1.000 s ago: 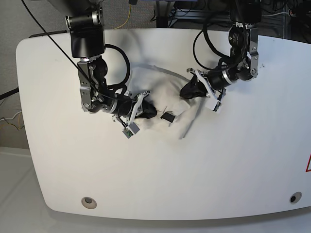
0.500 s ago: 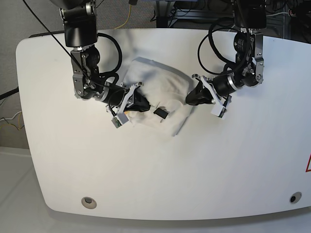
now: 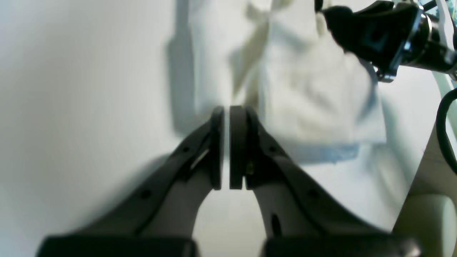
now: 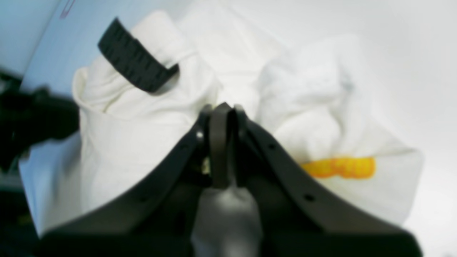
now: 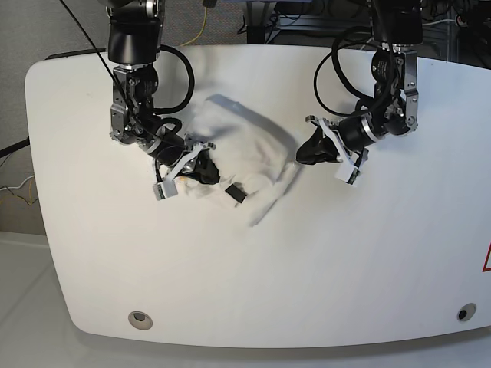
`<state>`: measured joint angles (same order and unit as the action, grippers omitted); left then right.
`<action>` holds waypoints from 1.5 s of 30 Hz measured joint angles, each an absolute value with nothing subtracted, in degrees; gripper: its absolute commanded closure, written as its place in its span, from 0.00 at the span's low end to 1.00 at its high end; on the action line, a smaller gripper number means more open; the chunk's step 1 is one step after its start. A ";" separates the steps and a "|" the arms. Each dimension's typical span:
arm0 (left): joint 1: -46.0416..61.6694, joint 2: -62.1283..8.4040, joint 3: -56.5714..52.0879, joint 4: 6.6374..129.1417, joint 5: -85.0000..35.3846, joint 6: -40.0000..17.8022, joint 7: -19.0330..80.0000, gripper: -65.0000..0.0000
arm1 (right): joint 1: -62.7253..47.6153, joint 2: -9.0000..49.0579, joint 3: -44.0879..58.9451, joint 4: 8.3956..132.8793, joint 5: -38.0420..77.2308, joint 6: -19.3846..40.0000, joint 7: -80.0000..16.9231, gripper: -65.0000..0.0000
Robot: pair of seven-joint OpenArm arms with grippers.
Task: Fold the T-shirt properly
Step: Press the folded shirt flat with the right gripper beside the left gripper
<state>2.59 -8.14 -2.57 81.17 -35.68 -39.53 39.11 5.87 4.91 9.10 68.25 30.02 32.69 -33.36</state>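
Cloth is the whole problem: the shirt [image 5: 242, 157] lies bunched in a soft heap on the tabletop [image 5: 253, 268], nearer its far edge than its near one, midway between the side edges. Going left to right in the base view, the right gripper [image 5: 205, 170] sits at the heap's left side, jaws pressed together with white fabric bunched around the tips, so it seems to pinch a fold. Its black label [image 5: 235, 192] shows at the near side. The left gripper [image 5: 308, 152] sits at the heap's right edge, jaws closed; whether it pinches any cloth I cannot tell. Light, limp and non-fragile, the shirt will sag and drag; hold it at seams, collar or hem corners, not the loose middle.
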 measured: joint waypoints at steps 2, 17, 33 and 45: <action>2.72 -8.27 -2.59 81.17 -35.62 -39.51 39.16 0.98 | 6.22 4.43 10.00 68.25 30.02 30.39 -33.08 0.96; 2.85 -10.09 -2.63 81.21 -35.66 -39.51 39.35 0.98 | 7.57 -0.12 10.79 68.58 28.80 13.67 -28.18 1.00; 2.83 -11.44 -2.63 81.21 -35.86 -39.51 39.38 0.98 | 5.93 -7.07 10.79 70.57 28.53 6.09 -25.52 1.00; 2.81 -11.35 -2.57 81.21 -35.88 -39.51 39.35 0.98 | 2.35 -9.04 10.55 74.96 28.75 3.40 -25.67 1.00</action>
<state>2.81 -11.35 -2.57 81.21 -35.88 -39.51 39.35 2.35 -9.04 10.55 74.96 28.75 3.40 -25.67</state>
